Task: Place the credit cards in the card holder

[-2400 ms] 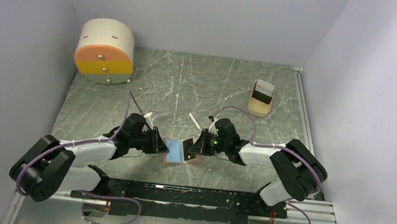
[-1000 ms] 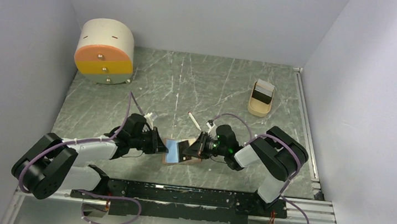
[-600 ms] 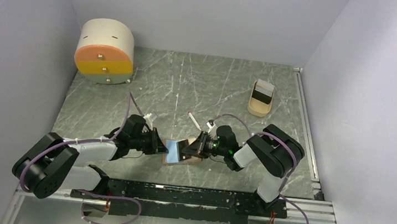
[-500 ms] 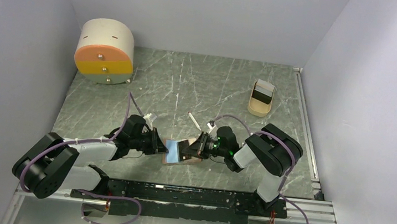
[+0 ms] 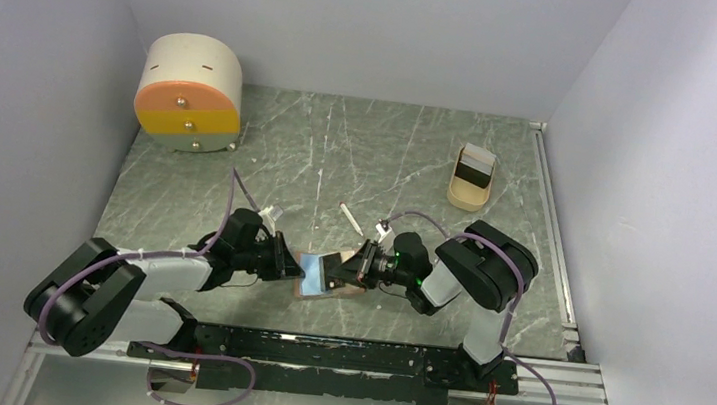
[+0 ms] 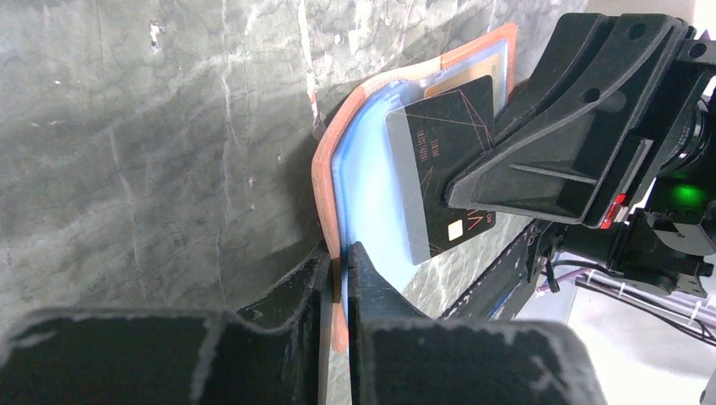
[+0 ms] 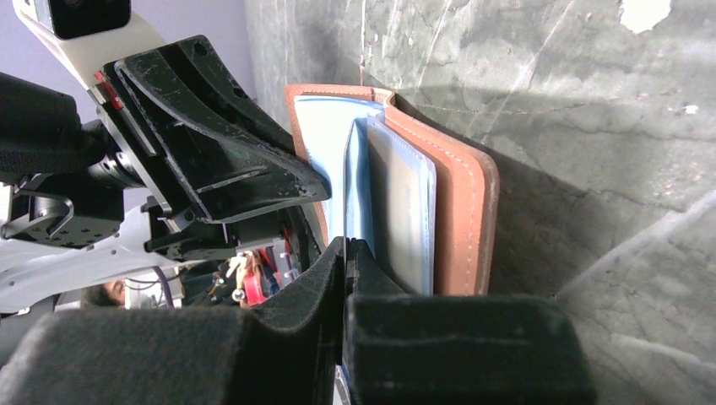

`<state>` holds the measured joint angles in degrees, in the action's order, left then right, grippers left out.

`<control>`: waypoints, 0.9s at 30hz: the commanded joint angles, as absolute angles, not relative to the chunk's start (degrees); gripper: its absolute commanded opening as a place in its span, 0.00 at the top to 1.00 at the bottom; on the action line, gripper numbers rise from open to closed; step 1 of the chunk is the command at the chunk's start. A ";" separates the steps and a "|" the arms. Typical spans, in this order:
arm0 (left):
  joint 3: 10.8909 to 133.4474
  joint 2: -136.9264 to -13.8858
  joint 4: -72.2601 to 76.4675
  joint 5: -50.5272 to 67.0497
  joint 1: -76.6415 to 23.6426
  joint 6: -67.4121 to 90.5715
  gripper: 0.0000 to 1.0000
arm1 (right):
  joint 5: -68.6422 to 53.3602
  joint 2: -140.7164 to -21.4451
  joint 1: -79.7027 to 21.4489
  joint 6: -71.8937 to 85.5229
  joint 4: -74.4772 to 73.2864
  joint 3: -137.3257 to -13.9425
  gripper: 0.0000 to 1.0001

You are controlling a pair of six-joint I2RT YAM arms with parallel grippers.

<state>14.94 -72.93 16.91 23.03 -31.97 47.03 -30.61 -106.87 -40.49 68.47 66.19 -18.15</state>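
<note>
The card holder (image 5: 315, 274), an orange leather wallet with pale blue sleeves, lies open at the table's near middle. My left gripper (image 5: 293, 267) is shut on its cover edge (image 6: 340, 253). A black credit card (image 6: 447, 143) lies partly inside a blue sleeve, and my right gripper (image 5: 351, 270) is shut on its outer end. In the right wrist view the right gripper (image 7: 346, 246) pinches the card edge-on, beside the card holder's (image 7: 460, 211) orange cover. Another black card with a white band (image 5: 477, 165) stands in a beige stand at the back right.
A cream and orange round drawer box (image 5: 190, 92) sits at the back left. A thin white stick (image 5: 350, 219) lies just behind the two grippers. The beige stand (image 5: 467, 195) is near the right wall's rail. Grey walls close in three sides.
The right arm's elbow has folded in toward the middle and its gripper has pressed closer to the card holder. The left gripper and the holder have barely moved.
</note>
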 commanded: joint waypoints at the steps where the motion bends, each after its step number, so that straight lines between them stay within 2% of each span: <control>1: 13.77 -73.87 20.11 25.32 -31.96 48.21 0.88 | -29.41 -106.24 -40.77 68.56 68.09 -18.20 0.96; 10: 12.24 -75.70 24.61 26.98 -31.93 50.63 0.88 | -27.50 -106.39 -43.16 67.94 65.88 -19.56 0.94; 16: 11.36 -75.42 24.89 26.29 -31.97 50.93 0.89 | -26.01 -103.81 -43.58 65.69 60.07 -19.83 0.88; 21: 11.12 -76.03 25.18 26.13 -31.91 50.87 0.90 | -21.68 -97.12 -43.88 58.06 43.25 -23.28 0.70; 24: 11.32 -76.37 25.14 26.40 -31.95 50.81 0.90 | -17.54 -92.55 -44.37 54.54 33.53 -24.60 0.53; 27: 11.43 -76.03 24.59 26.03 -31.97 50.63 0.90 | -14.59 -89.35 -44.58 52.20 26.95 -25.93 0.49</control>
<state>11.90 -75.79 24.40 24.88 -31.97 51.07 -20.84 -92.95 -44.10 58.11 40.60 -24.21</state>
